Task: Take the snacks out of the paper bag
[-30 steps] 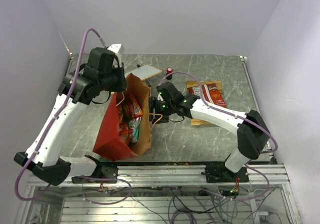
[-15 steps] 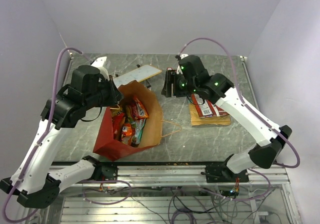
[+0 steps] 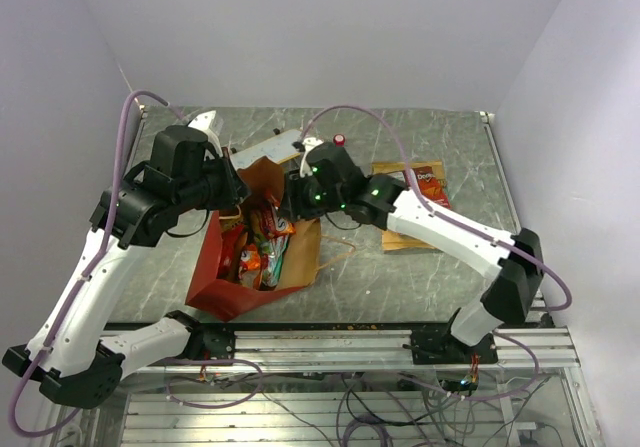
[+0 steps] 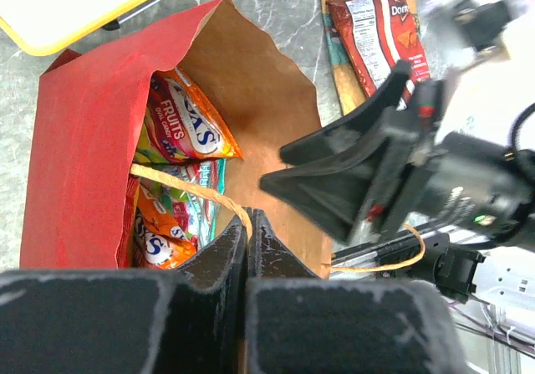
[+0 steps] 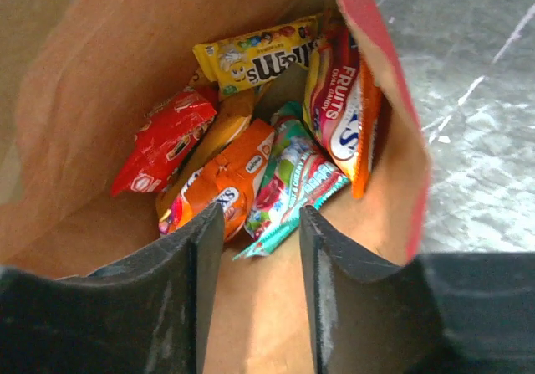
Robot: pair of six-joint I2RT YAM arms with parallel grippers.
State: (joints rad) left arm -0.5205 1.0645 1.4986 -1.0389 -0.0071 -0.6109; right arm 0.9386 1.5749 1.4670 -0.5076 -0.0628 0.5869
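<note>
Snacks (image 5: 226, 181), glossy packets, fill the kraft-lined paper bag (image 4: 84, 156); left gripper (image 4: 247, 236) pinches it, right gripper (image 5: 261, 232) spread.

The white-and-black left arm (image 3: 95, 272) rises from the near-left corner of the grey marbled counter (image 3: 400, 277) and folds over toward its middle. The black two-finger left tool (image 4: 247, 233) is clamped tight on a thin tan twisted handle (image 4: 188, 192). The white-and-black right arm (image 3: 440, 229) stretches leftward from the near-right corner. The black two-finger right tool (image 5: 257, 223) points down, fingers spread apart.

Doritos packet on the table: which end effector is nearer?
Right. The right end effector is open at the paper bag's mouth, on the side facing the Doritos packet. The left end effector pinches the bag's opposite handle, farther off.
</note>
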